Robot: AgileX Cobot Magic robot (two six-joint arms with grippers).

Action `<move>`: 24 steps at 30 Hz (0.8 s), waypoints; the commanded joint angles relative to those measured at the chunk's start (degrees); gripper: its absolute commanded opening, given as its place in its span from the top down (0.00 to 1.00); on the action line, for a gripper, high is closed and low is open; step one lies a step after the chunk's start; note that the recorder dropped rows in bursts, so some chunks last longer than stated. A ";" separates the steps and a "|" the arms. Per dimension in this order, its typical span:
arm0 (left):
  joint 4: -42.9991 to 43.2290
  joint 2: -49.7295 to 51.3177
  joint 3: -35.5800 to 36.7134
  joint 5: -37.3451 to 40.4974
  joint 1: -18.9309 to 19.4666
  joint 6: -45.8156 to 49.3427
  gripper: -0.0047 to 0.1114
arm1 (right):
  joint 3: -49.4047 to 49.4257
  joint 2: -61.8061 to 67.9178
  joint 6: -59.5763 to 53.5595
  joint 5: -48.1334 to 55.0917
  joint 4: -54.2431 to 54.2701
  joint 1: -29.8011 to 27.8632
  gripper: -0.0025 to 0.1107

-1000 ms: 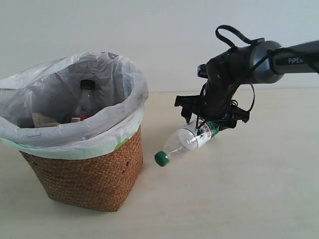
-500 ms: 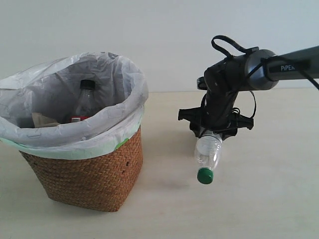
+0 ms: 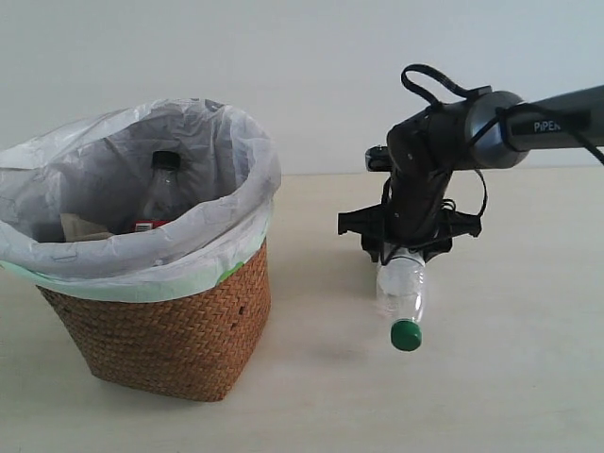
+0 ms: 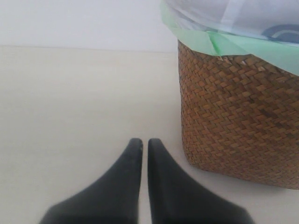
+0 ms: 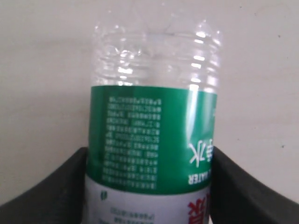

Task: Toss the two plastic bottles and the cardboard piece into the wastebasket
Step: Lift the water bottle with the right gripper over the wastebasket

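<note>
My right gripper (image 3: pixel 404 247) is shut on the green-capped bottle (image 3: pixel 401 294), which lies on the table, cap toward the front, right of the wastebasket (image 3: pixel 170 330). In the right wrist view the bottle's green-white label (image 5: pixel 152 140) fills the space between the two black fingers (image 5: pixel 233 182). The black-capped bottle (image 3: pixel 160 193) with its red label stands inside the lined basket, and a beige cardboard piece (image 3: pixel 85 226) lies beside it. My left gripper (image 4: pixel 145 144) is shut on nothing, low over the table next to the wicker wall (image 4: pixel 233 121); it is out of the exterior view.
The basket's white bag with a green edge (image 3: pixel 226 274) folds over the rim. A pale table (image 3: pixel 510 396) runs to a plain wall behind.
The lying bottle has turned from pointing its cap left toward the basket to pointing it toward the front, cap drifting slightly right. The right wrist turned a little; the basket's contents stayed put.
</note>
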 commanded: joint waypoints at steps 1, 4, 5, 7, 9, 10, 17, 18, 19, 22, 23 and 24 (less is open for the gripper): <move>0.17 -0.14 0.20 0.04 0.16 0.26 0.93 | -0.02 -6.21 -1.59 -4.15 -1.77 -0.18 0.98; 0.17 -0.14 0.20 0.04 0.16 0.26 0.93 | -0.02 -10.68 -2.57 -6.70 -2.86 -0.18 0.98; 0.17 -0.14 0.20 0.04 0.16 0.26 0.93 | -0.02 -12.14 -2.67 -7.14 -3.33 -0.18 0.98; 0.17 -0.14 0.20 0.04 0.16 0.26 0.93 | -0.02 -14.61 -3.26 -8.19 -3.42 -0.18 0.98; 0.17 -0.14 0.20 0.04 0.16 0.26 0.93 | 0.65 -17.38 -4.14 -10.04 -3.57 -0.05 0.98; 0.17 -0.14 0.20 0.04 0.16 0.26 0.93 | 1.89 -18.98 -4.24 -12.16 -3.57 -0.05 0.98; 0.17 -0.14 0.20 0.04 0.16 0.26 0.93 | 15.92 -30.24 -3.88 -33.54 -3.57 -0.05 0.98; 0.17 -0.14 0.20 0.04 0.16 0.26 0.93 | 17.46 -31.66 -4.08 -35.25 -3.57 -0.05 0.98; 0.17 -0.14 0.20 0.04 0.16 0.26 0.93 | 18.74 -32.92 -4.62 -36.68 -3.57 -0.05 0.98; 0.17 -0.14 0.20 0.04 0.16 0.26 0.93 | 20.13 -36.32 -5.63 -37.66 -3.57 -0.05 0.98; 0.17 -0.14 0.20 0.04 0.16 0.26 0.93 | 20.13 -37.25 -5.79 -37.40 -3.57 -0.05 0.98; 0.17 -0.14 0.20 0.04 0.16 0.26 0.93 | 20.13 -38.77 -6.09 -37.39 -3.57 -0.05 0.98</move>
